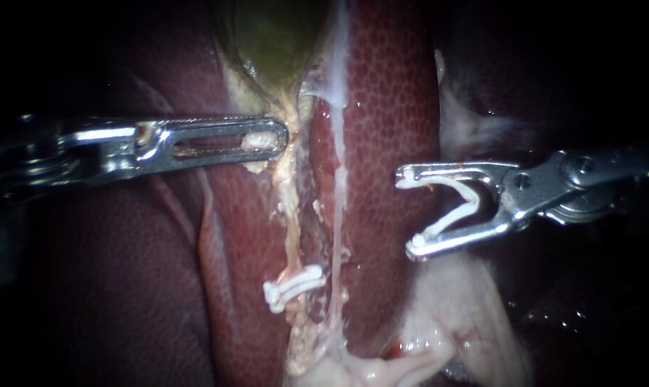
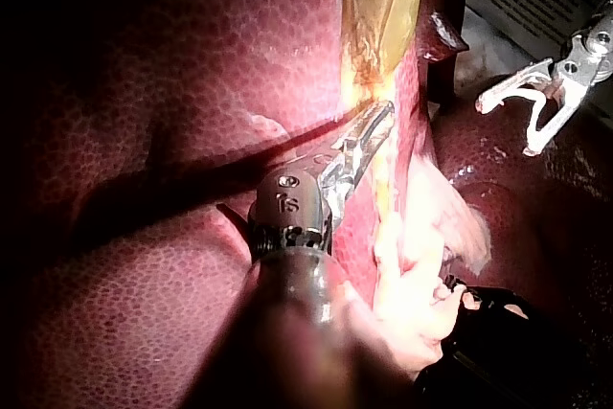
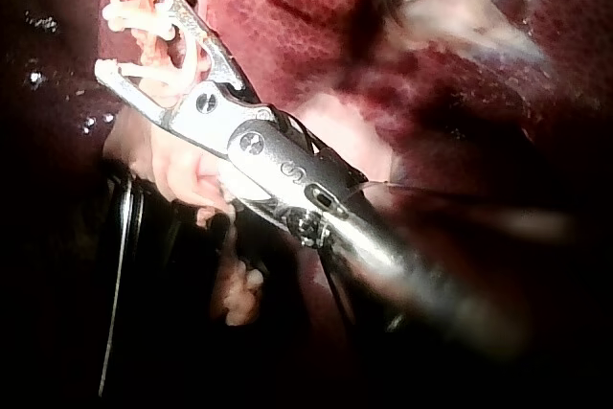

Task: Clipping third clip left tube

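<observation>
Endoscope view: my left instrument (image 1: 277, 136) has its jaws clamped on pale tissue (image 1: 256, 141) just under the gallbladder (image 1: 274, 43); the left tube (image 1: 290, 215) looks stretched down along the liver (image 1: 389, 107). My right instrument (image 1: 409, 211) carries a loaded clip (image 1: 457, 204) seated against both jaws, spread wide, well off to the tube's side. I only see one placed clip (image 1: 293, 285) on it, low down. Plan: approach square, get the tube fully inside the clip mouth above that one, leave a gap, stay off the thin right tube (image 1: 336, 229), then squeeze.
</observation>
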`<action>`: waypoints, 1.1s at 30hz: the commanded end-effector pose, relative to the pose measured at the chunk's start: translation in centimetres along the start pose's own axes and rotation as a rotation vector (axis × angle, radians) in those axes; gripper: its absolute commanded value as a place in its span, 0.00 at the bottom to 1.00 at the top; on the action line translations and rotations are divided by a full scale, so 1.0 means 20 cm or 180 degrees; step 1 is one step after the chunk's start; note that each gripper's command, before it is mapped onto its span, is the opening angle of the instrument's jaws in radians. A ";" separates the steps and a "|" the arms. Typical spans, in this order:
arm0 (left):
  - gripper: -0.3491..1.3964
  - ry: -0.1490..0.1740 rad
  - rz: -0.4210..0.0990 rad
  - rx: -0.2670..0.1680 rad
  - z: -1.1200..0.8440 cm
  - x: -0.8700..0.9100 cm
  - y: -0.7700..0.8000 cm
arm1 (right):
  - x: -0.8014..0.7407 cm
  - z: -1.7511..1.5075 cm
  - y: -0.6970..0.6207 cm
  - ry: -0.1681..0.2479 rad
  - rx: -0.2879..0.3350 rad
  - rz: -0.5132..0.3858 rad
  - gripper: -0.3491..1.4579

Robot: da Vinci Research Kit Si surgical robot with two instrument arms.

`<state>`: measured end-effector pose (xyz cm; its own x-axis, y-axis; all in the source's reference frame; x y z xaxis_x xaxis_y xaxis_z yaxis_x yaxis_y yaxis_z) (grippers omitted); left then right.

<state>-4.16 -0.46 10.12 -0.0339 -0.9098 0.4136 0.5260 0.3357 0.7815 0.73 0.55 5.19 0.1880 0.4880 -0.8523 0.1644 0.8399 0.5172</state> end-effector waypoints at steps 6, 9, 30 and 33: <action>0.10 0.0008 -0.0003 0.0013 -0.003 -0.002 0.000 | 0.000 0.000 0.000 0.0000 0.0000 -0.0001 0.52; 0.10 0.0026 -0.0014 0.0035 -0.007 -0.006 0.001 | 0.000 0.000 0.000 0.0001 0.0000 -0.0001 0.52; 0.10 -0.0158 -0.0097 -0.0004 -0.041 -0.033 -0.007 | -0.001 0.001 0.000 0.0002 -0.0004 -0.0001 0.52; 0.10 -0.0158 -0.0096 -0.0005 -0.041 -0.032 -0.007 | -0.001 0.002 0.000 0.0005 -0.0006 -0.0002 0.52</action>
<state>-3.52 -0.12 9.35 -0.0922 -0.9065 0.4120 0.5252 0.3072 0.7936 0.76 0.55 5.22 0.1863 0.4874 -0.8531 0.1632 0.8409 0.5160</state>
